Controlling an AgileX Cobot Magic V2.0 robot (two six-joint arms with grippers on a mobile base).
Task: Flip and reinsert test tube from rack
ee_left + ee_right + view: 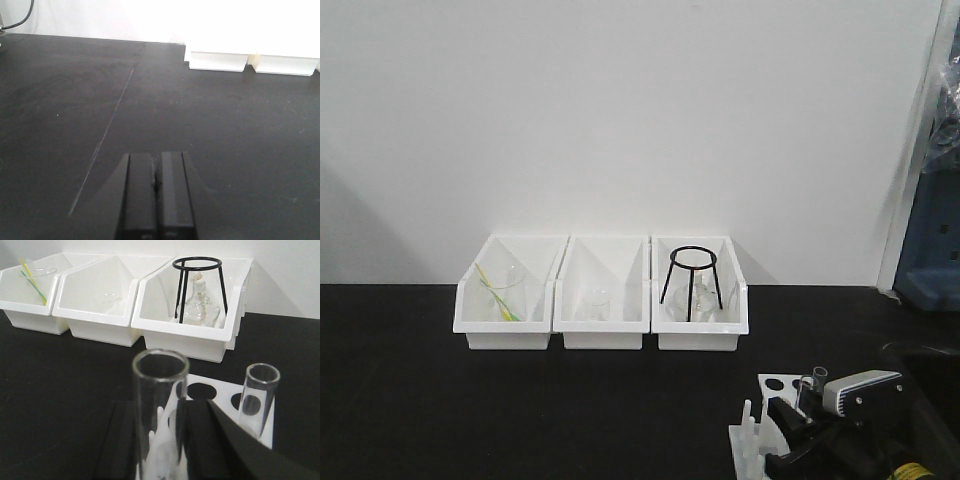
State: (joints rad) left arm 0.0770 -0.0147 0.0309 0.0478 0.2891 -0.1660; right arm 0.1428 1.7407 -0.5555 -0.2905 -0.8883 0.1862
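The black matte tabletop (210,125) spreads out under both my arms, faintly scuffed, with a thin seam running away ahead of my left gripper (156,182). That gripper's two flat black fingers are pressed together with nothing between them, over bare table, the storage bins far ahead and to its right.

Ahead of my right gripper (172,440) stand three white plastic storage bins (100,315) in a row, glossy, with sloped open fronts. The rightmost one, straight ahead of me, holds a black wire tripod stand (196,262) with a ring top and a clear glass lamp-shaped vessel (199,307) beneath it; the far-left one holds yellow-green sticks (31,277).

The rack (227,390) sits directly below and just ahead of my right gripper: white plastic, a flat top plate with round holes, and upright white pegs (748,425) along the side to my left.

My right gripper is pinched on a clear glass test tube (160,405), upright with its open mouth upward, just in front of the wrist camera over the rack. A second test tube (259,395), also clear with an open mouth, stands in a hole to my right, apart from the held one.
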